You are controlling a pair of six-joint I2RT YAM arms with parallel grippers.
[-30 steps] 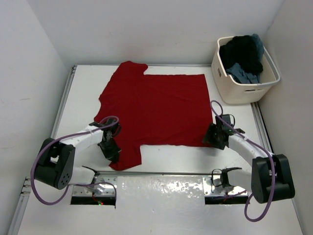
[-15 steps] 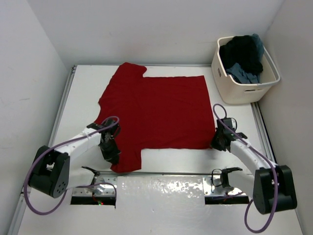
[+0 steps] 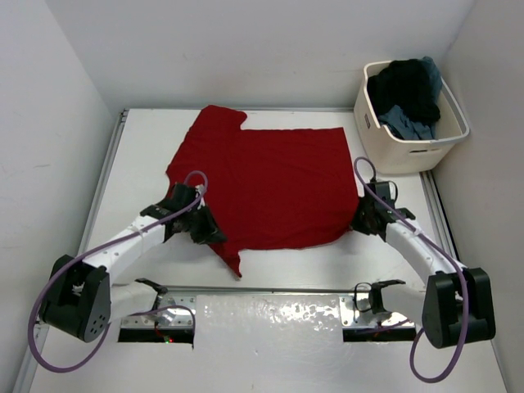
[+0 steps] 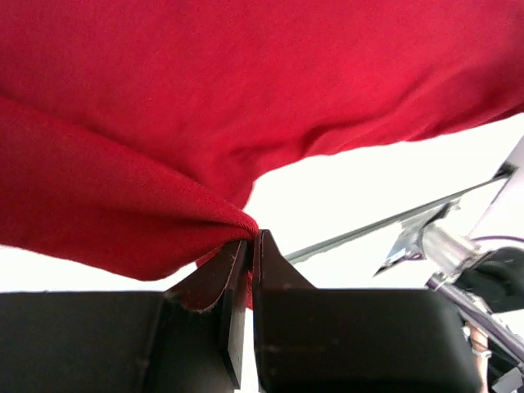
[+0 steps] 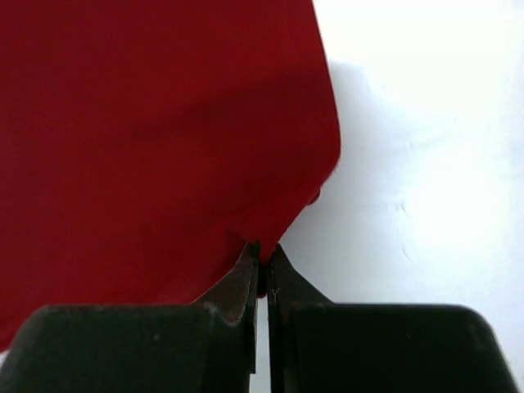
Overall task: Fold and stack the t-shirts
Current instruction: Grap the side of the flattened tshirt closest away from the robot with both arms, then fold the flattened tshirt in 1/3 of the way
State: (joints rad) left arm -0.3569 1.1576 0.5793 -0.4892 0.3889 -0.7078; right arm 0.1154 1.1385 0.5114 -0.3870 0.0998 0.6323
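Red t-shirt (image 3: 270, 176): we are seeing it spread on the table (image 3: 139, 164), its neck-to-hem line running left to right, with the sleeves at the left and the hem at the right.
Left gripper (image 4: 252, 237): we are clamping it tight on a gathered fold of red cloth at the near sleeve. The cloth is lifting and bunching at the fingertips.
Right gripper (image 5: 262, 250): we are pinching the near hem corner with the jaws closed on the very edge. Bare table is showing just to its right.
Where the cloth lies from us: we are holding the near edge at both ends, so the body of the shirt is stretching away from both grippers toward the far wall.
Nearer arm: we are judging neither to be nearer. Each arm is gripping its own end of the same edge, the left at the sleeve end and the right at the hem end.
Fold line: we are reckoning that the coming move is turning on that left-to-right axis. Both ends would travel away from the bases together, so that the near half lands on the far half.
Loose part: a point of the sleeve is trailing toward the bases just beside the left gripper, and we are expecting it to drag.
Other shirts: the black shirt (image 3: 403, 86) and the blue-grey shirt (image 3: 405, 123) are sitting in the tub (image 3: 409, 155) at the far right, well apart from both grippers.
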